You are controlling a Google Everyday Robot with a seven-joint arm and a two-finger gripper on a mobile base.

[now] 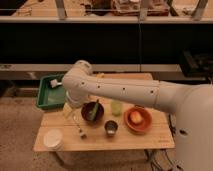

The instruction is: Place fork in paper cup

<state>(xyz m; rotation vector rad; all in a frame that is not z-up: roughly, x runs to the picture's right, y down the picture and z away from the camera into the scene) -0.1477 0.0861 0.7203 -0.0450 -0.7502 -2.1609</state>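
Observation:
The silver fork (79,128) lies on the wooden table (145,141), left of the dark bowl (93,112). The white paper cup (53,139) stands at the table's front left corner, upright and apart from the fork. My gripper (70,110) hangs from the big white arm over the left part of the table. It is high above the table, behind the fork's far end, to the right of and behind the paper cup. I see nothing held in it.
The dark bowl holds a green utensil. A small light-green cup (117,107), a steel cup (111,128) and an orange bowl (137,120) stand to the right. A green tray (48,95) with a white brush-like tool (55,83) sits at the back left. Shelving runs behind.

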